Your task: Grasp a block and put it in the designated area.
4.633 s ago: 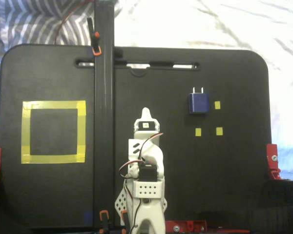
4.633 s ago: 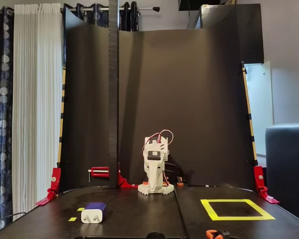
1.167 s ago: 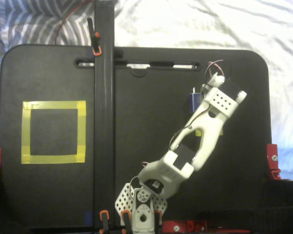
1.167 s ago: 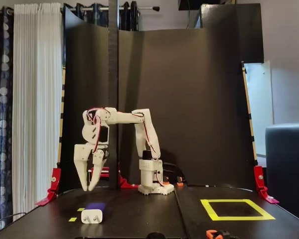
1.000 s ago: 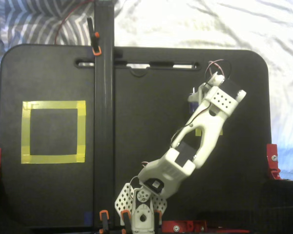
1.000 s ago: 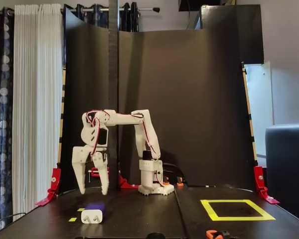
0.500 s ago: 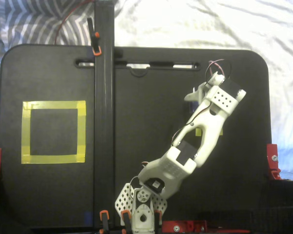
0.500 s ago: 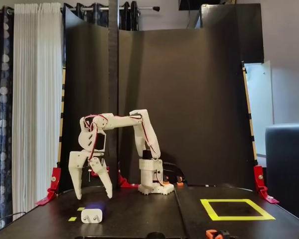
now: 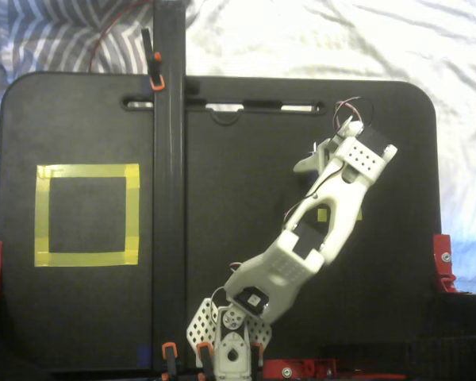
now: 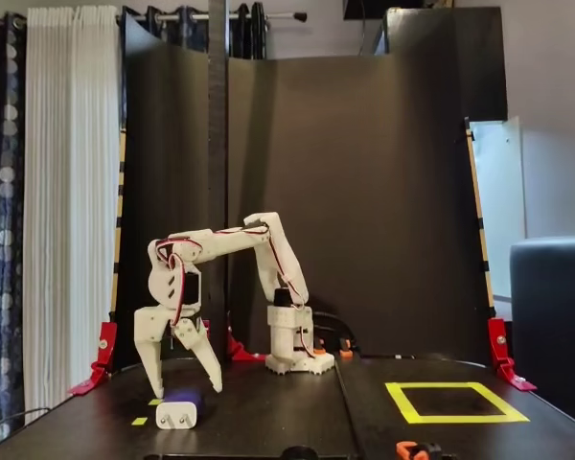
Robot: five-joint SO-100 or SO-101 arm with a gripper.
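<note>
In a fixed view from the front, the block [image 10: 183,396] lies on the black table at the left, a small dark blue rounded body with a whitish front face. My white gripper [image 10: 188,390] points down over it, open, one fingertip on each side, just above the table. In a fixed view from above, the gripper [image 9: 321,163] is at the right and hides the block. The designated area is a square of yellow tape, at the left from above [image 9: 87,171] and at the right from the front [image 10: 455,419], far from the gripper.
A black bar lies flat across the table between the arm and the taped square. Small yellow tape squares [image 9: 323,214] [image 10: 139,421] lie near the gripper. Red clamps [image 9: 443,262] [image 10: 501,350] hold the table's edges. A black backboard [image 10: 383,192] rises behind the arm's base [image 10: 292,345].
</note>
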